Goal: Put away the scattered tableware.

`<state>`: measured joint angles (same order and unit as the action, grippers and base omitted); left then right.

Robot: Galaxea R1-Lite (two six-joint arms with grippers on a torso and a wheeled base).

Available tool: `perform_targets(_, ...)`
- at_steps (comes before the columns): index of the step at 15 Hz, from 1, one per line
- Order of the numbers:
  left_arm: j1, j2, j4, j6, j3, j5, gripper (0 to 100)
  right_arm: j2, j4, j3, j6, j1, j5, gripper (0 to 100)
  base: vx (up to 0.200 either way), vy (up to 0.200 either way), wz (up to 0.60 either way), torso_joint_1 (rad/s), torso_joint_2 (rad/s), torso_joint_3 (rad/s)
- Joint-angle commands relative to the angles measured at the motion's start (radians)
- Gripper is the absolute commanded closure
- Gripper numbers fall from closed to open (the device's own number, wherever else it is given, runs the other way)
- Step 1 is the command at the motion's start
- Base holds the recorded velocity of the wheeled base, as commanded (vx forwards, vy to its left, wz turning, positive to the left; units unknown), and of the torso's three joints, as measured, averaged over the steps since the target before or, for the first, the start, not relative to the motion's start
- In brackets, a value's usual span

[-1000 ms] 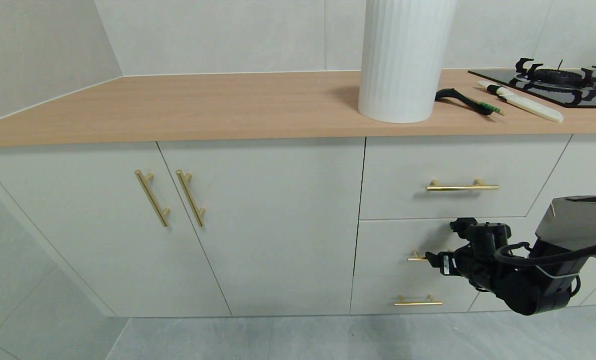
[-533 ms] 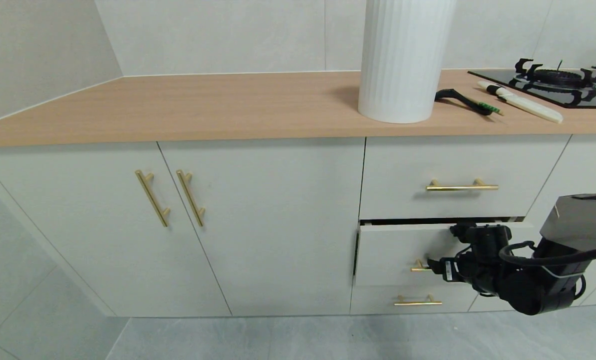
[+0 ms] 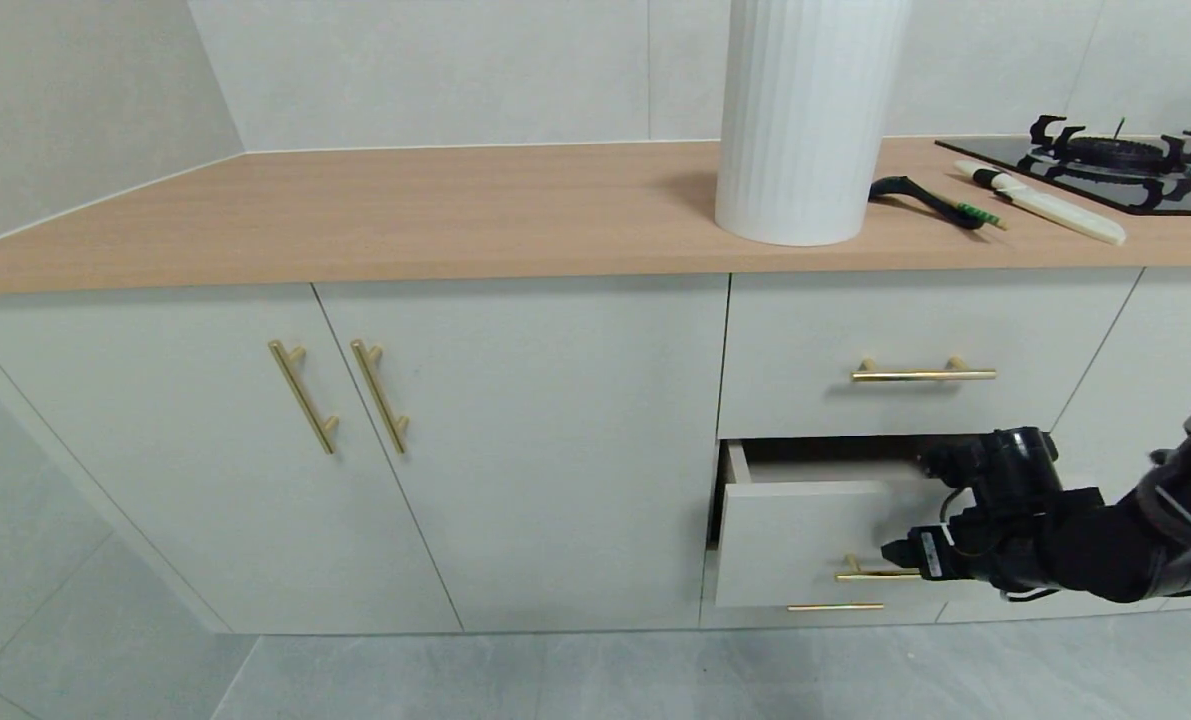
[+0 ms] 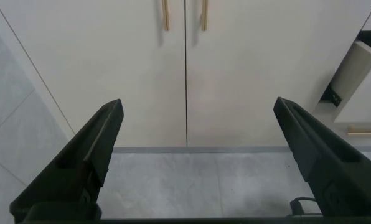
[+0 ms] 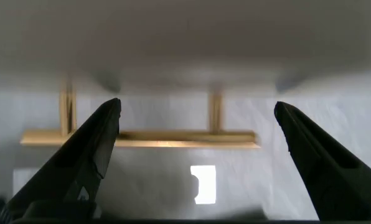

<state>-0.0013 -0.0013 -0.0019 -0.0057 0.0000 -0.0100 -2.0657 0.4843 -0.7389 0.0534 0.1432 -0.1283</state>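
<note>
The bench point(image 3: 405, 215) runs long and bare-wooded from its left corner to a tall white ribbed cylinder point(image 3: 805, 120). Beyond that, toward the right end by the hob point(image 3: 1115, 165), lies the tableware: a pale sheathed knife point(image 3: 1045, 205) angled toward the front edge and a black-handled tool point(image 3: 930, 200) with a green-banded tip, just beside the cylinder. Below, the middle drawer point(image 3: 805, 540) stands partway out. The right gripper point(image 3: 900, 553) is at its brass handle point(image 3: 870, 574), fingers spread — its small white label is too small to read. The left gripper point(image 4: 197, 109), also spread, faces the cabinet doors point(image 4: 185, 74).
</note>
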Motion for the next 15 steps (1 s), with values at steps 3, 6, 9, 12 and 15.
perform_targets(3, 0.000, 0.001, -0.001, 0.000, 0.000, -0.001, 0, 0.259, -0.174, -0.010, -0.001, 0.045, 0.033, 0, 0.000, 0.000, 0.00, 0.000, 0.00, 0.000)
perform_targets(6, 0.000, 0.001, -0.001, 0.000, 0.000, -0.001, 0, 0.342, -0.168, -0.004, 0.005, 0.084, 0.029, 0, 0.000, 0.000, 0.00, 0.000, 0.00, 0.000)
perform_targets(9, 0.000, 0.001, 0.000, 0.000, 0.000, -0.001, 0, 0.340, -0.142, -0.002, 0.009, 0.096, 0.029, 0, 0.000, 0.000, 0.00, 0.000, 0.00, 0.000)
perform_targets(12, 0.000, 0.001, -0.001, 0.000, 0.000, -0.001, 0, 0.246, -0.015, 0.007, 0.013, 0.096, 0.012, 0, 0.000, 0.000, 0.00, 0.000, 0.00, 0.000)
perform_targets(15, 0.000, 0.001, -0.001, 0.000, 0.000, -0.001, 0, 0.113, 0.178, 0.026, 0.014, 0.096, -0.022, 0, 0.000, 0.000, 0.00, 0.000, 0.00, 0.000)
